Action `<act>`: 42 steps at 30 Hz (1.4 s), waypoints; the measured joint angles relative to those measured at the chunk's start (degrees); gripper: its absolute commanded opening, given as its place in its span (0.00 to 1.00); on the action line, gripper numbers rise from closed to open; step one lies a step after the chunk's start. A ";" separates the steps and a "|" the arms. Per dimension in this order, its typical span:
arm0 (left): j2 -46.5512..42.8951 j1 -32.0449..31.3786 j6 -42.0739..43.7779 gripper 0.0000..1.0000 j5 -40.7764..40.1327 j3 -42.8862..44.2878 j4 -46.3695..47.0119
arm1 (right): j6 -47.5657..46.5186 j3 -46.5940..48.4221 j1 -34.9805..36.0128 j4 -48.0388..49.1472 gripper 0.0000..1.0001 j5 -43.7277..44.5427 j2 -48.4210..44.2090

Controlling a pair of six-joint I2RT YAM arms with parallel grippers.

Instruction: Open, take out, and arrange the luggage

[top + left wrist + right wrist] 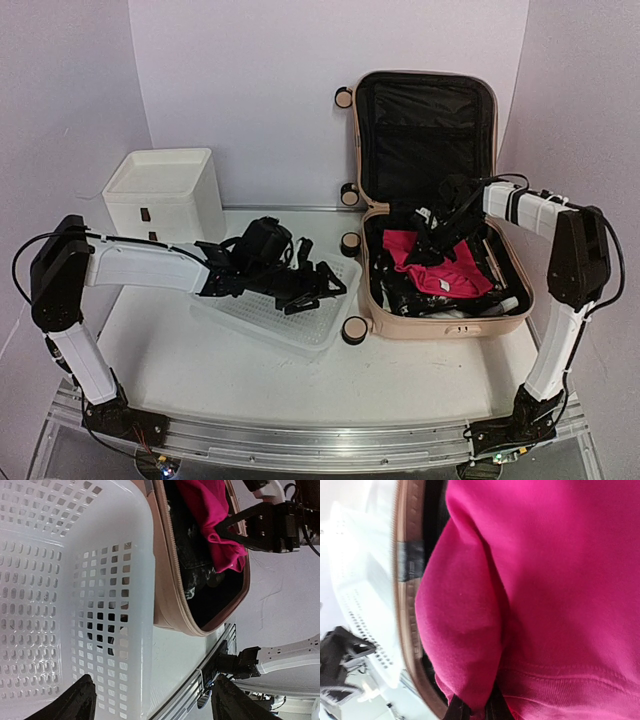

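Observation:
The pale pink suitcase [450, 325] lies open at the right of the table, with its black-lined lid [425, 130] standing upright. A bright pink garment [440, 265] lies on top of dark clothes [400, 290] inside it. My right gripper [432, 245] reaches into the case and is shut on a fold of the pink garment [545, 580], pinched between the fingertips [457, 712]. My left gripper [300, 285] hovers over the white mesh basket [290, 320], open and empty. In the left wrist view it [155, 700] spans the basket's wall [115, 605], with the suitcase rim [170, 580] beyond.
A white plastic drawer unit [165, 195] stands at the back left. The basket sits right beside the suitcase's left side, near its caster wheels [353, 330]. The metal rail [300, 445] runs along the near table edge.

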 measured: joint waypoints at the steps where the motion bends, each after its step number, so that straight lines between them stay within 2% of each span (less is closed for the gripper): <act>1: 0.00 0.17 -1.07 0.83 -0.46 -0.11 -0.09 | 0.33 -0.02 -0.42 0.22 0.00 -0.74 -0.37; 11: 2.43 -1.22 -3.78 0.83 -0.87 -0.17 -0.07 | 2.86 -0.74 -2.69 2.80 0.00 -5.40 -1.46; 13: 3.41 -2.25 -3.61 0.89 -0.90 -0.11 -0.07 | 3.08 -0.74 -2.75 2.93 0.00 -5.84 -1.46; 19: 7.87 -4.81 2.69 0.90 -6.69 4.07 -3.76 | 3.10 -0.76 -2.80 3.52 0.00 -6.60 -1.46; 24: 12.92 -5.03 9.70 0.74 -14.58 14.58 -12.20 | 3.13 -1.18 -2.80 4.07 0.00 -6.99 -1.46; 29: 14.43 -4.11 12.15 0.60 -20.04 18.86 -16.92 | 3.50 -1.92 -2.80 4.55 0.00 -7.48 -1.53; 32: 15.72 -3.17 12.17 0.59 -21.11 21.31 -18.29 | 3.72 -2.43 -2.80 5.09 0.00 -7.56 -1.73; 36: 18.47 -1.90 11.98 0.67 -20.79 25.22 -19.15 | 4.00 -2.80 -2.80 5.44 0.00 -7.74 -1.86; 39: 20.22 -1.16 11.76 0.64 -20.61 27.17 -19.19 | 4.13 -2.93 -2.82 5.68 0.00 -7.74 -2.12; 42: 21.94 -0.15 10.40 0.56 -19.17 28.96 -19.39 | 4.26 -3.43 -2.82 5.81 0.00 -7.74 -2.58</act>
